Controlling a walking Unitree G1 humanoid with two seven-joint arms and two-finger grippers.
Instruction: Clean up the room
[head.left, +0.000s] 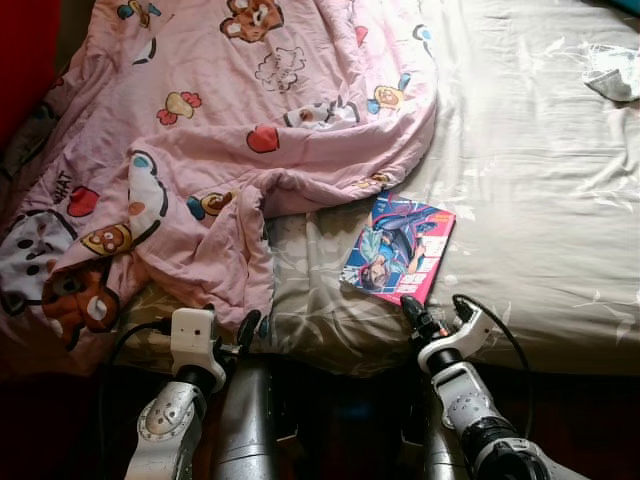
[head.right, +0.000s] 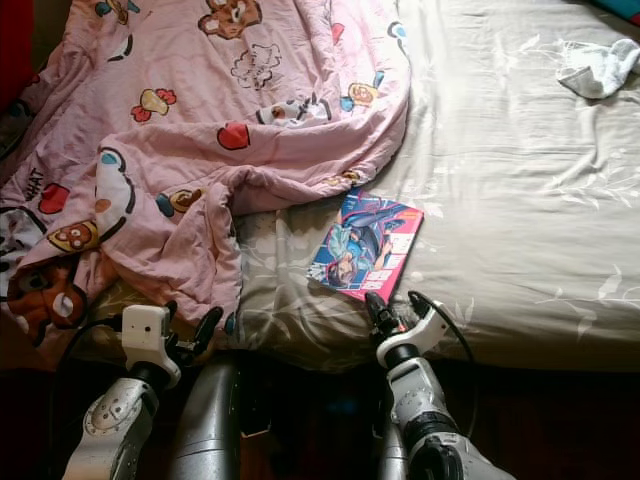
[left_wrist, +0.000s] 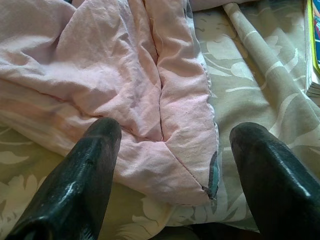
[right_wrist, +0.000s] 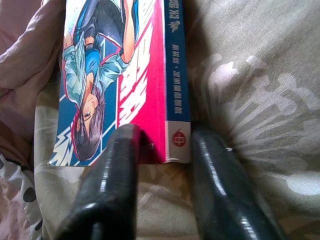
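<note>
Tidying has barely begun, we judge: the bed (head.left: 540, 180) is strewn, its pink blanket (head.left: 200, 150) rumpled over its left half, a comic book (head.left: 398, 248) lying on the sheet near the front edge, and a small white cloth (head.right: 598, 68) at the far right corner. Our right gripper (right_wrist: 162, 165) sits at the book's near corner, fingers parted to either side of the spine, not yet clamped. Our left gripper (left_wrist: 172, 165) hovers spread wide over the blanket's hem, holding nothing.
</note>
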